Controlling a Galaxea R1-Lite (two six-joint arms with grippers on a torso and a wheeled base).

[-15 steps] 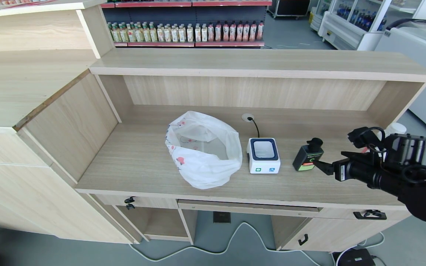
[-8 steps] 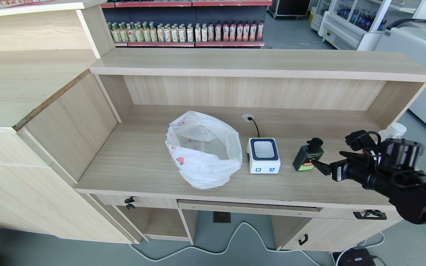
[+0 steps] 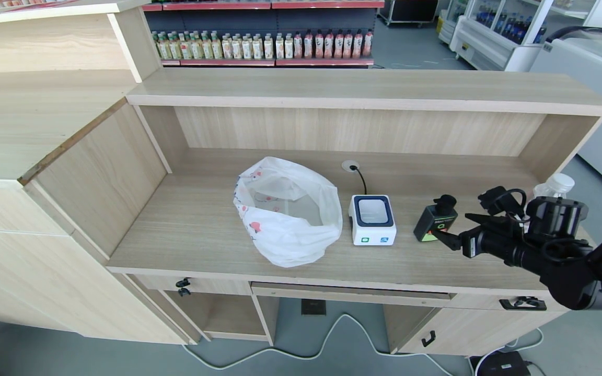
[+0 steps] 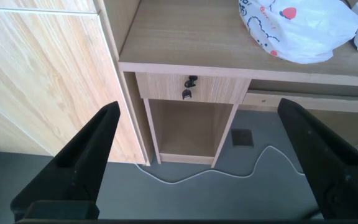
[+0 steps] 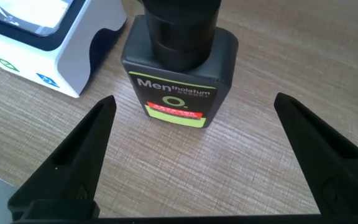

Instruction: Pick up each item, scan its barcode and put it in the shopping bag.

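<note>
A black bottle (image 3: pixel 435 219) with a red and green label (image 5: pixel 178 112) stands upright on the wooden counter (image 3: pixel 201 230), right of the white barcode scanner (image 3: pixel 373 219). My right gripper (image 3: pixel 452 230) is open just right of the bottle, at about its mid-height. In the right wrist view the open right gripper (image 5: pixel 196 102) has a finger on each side of the bottle, not touching it. The white shopping bag (image 3: pixel 288 211) lies open left of the scanner. My left gripper (image 4: pixel 199 107) hangs open and empty above counter height, facing the drawer front, with the bag (image 4: pixel 303 31) beyond.
A clear bottle with a white cap (image 3: pixel 554 185) stands at the counter's right end behind my right arm. The scanner's cable (image 3: pixel 359 177) runs to a hole at the back. A raised shelf and side walls enclose the counter. A small key (image 4: pixel 188 87) hangs from the drawer.
My right gripper has moved left and slightly down, closer to the black bottle, still open. The clear bottle behind the arm is still in sight. Bag, scanner and black bottle have not moved.
</note>
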